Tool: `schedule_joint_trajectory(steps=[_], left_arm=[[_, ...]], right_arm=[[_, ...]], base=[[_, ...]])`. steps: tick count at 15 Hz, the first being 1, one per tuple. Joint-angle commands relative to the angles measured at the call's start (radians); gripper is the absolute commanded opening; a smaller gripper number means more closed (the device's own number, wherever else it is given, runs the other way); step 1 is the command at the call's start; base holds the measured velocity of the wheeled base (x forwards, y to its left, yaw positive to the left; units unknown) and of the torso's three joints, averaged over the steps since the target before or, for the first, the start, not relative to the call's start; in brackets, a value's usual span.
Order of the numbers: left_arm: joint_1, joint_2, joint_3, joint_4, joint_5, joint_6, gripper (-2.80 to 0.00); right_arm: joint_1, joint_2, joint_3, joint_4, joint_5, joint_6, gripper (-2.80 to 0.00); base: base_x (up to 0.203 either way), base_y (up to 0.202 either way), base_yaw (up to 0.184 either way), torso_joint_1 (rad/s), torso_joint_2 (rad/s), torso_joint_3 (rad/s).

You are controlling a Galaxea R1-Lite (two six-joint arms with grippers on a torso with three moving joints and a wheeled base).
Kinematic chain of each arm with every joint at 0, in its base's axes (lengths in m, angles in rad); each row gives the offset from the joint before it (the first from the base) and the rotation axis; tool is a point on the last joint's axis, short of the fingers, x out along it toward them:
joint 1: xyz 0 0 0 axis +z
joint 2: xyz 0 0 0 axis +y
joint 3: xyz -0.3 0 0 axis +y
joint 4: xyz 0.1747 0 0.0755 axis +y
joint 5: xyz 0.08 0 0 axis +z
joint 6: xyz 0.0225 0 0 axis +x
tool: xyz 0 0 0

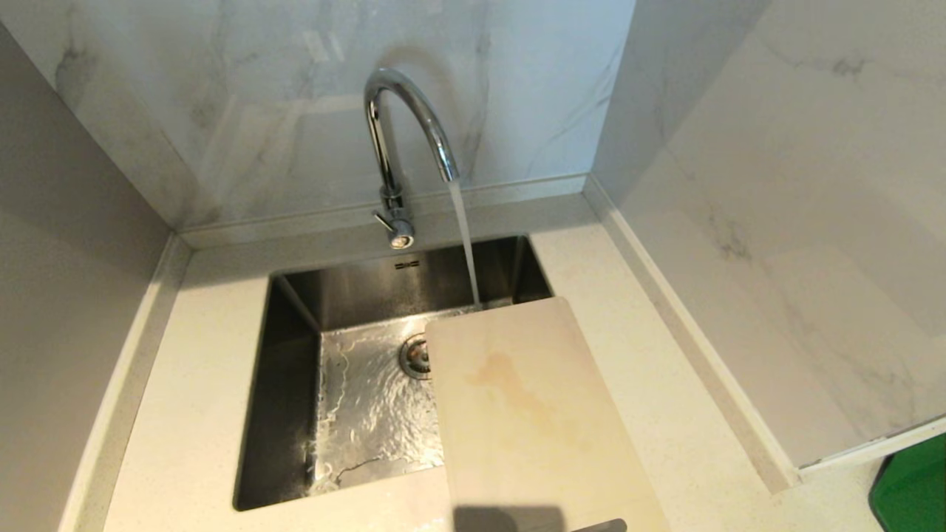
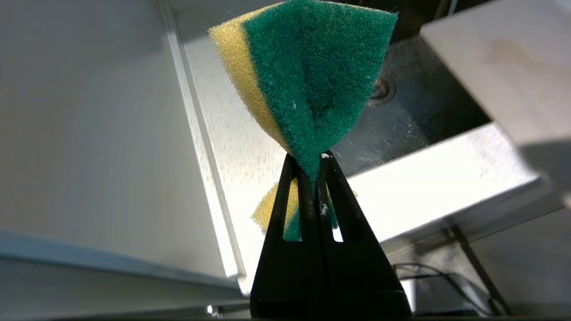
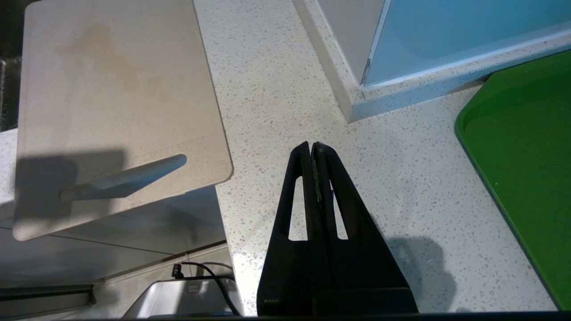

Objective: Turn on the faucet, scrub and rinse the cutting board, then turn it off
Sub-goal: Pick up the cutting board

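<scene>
Over the sink (image 1: pixel 288 384), the faucet (image 1: pixel 399 140) runs beside the cutting board (image 1: pixel 532 414). The left gripper (image 2: pixel 319 156) fingers clamp a sponge (image 2: pixel 312 76); right gripper (image 3: pixel 314 146) is closed, empty. Scrubbing should come next.

Left gripper (image 2: pixel 317 156) jaws clamped together; right gripper (image 3: pixel 314 146) jaws closed, empty
</scene>
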Motion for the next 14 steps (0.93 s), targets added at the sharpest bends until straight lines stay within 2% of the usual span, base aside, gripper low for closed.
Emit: schedule_joint_trajectory(steps=[1,6,7,8,10,14], left_arm=[[-0.004,-0.057,0.096,-0.039,0.01,-0.016,-2.8],[-0.004,-0.057,0.342,-0.216,0.024,-0.041,-2.8],[-0.004,-0.057,0.376,-0.254,0.044,-0.06,-2.8],[-0.004,-0.057,0.378,-0.261,0.057,-0.092,-2.8],[-0.004,-0.057,0.378,-0.262,0.065,-0.106,-2.8],[-0.004,-0.057,0.378,-0.265,0.065,-0.107,-2.8]], right_arm=[[0.0,0.0,0.0,0.0,0.0,0.0,-2.8],[0.0,0.0,0.0,0.001,0.0,0.0,-2.8],[0.0,0.0,0.0,0.001,0.0,0.0,-2.8],[0.0,0.0,0.0,0.0,0.0,0.0,-2.8],[0.0,0.0,0.0,0.0,0.0,0.0,-2.8],[0.0,0.0,0.0,0.001,0.0,0.0,-2.8]], base=[[0.0,0.0,0.0,0.0,0.0,0.0],[0.0,0.0,0.0,0.0,0.0,0.0],[0.0,0.0,0.0,0.0,0.0,0.0],[0.0,0.0,0.0,0.0,0.0,0.0],[0.0,0.0,0.0,0.0,0.0,0.0],[0.0,0.0,0.0,0.0,0.0,0.0]])
